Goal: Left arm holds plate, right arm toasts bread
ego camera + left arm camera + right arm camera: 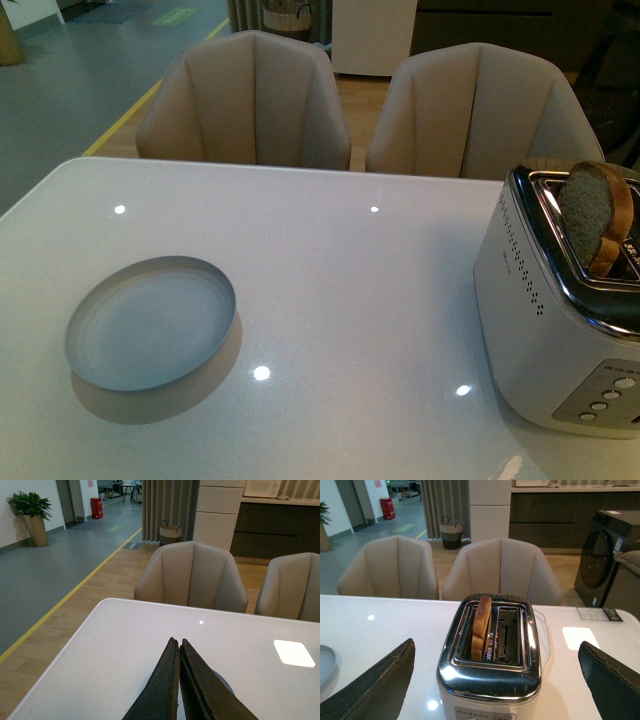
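One slice of speckled brown wholemeal bread (592,216) stands upright in the left slot of a white toaster with a chrome top (560,330), at the right side of the glossy white tabletop (350,290). Well apart on the left sits the small round pale blue-grey plate (150,322), bare. The left end effector (179,647) has its black fingers pressed together above the tabletop. The right end effector (495,680) is spread wide, its fingers flanking the toaster without touching it.
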### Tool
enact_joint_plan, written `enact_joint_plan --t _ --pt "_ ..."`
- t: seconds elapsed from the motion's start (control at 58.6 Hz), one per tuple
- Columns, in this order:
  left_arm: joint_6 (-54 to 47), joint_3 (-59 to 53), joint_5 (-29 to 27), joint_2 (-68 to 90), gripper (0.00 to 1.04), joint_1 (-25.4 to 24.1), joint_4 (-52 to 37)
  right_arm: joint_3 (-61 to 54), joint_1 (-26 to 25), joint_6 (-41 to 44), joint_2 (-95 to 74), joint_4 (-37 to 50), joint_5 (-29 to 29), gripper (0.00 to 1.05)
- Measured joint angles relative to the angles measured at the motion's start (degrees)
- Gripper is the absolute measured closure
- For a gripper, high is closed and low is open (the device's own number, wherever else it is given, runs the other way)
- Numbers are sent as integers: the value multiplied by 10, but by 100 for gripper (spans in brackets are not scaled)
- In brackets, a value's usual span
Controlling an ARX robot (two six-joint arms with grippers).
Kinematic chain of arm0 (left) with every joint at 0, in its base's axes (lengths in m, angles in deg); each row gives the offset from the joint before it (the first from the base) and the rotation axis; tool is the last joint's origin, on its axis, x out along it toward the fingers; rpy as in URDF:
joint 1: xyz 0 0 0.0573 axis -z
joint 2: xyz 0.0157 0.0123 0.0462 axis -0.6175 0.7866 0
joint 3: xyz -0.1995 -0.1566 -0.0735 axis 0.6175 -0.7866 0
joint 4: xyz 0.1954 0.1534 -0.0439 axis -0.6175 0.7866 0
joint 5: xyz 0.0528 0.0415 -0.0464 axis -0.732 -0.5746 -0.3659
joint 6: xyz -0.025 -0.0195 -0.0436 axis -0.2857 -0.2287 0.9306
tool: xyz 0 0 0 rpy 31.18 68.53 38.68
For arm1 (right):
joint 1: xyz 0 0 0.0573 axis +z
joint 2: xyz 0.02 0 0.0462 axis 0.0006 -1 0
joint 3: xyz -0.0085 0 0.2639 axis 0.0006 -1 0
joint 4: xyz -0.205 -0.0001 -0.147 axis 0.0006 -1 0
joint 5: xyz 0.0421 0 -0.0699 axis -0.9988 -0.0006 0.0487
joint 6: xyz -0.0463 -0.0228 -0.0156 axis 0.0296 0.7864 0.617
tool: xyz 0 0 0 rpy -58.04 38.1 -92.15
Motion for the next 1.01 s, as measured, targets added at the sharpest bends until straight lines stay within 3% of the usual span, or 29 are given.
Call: enact_joint_plan --t 0.58,1.007 --pt "-1 -6 0 -225 102 0 206 0 0 0 0 0 0 9" --pt "-1 -6 0 -315 102 0 295 0 0 0 0 0 0 9"
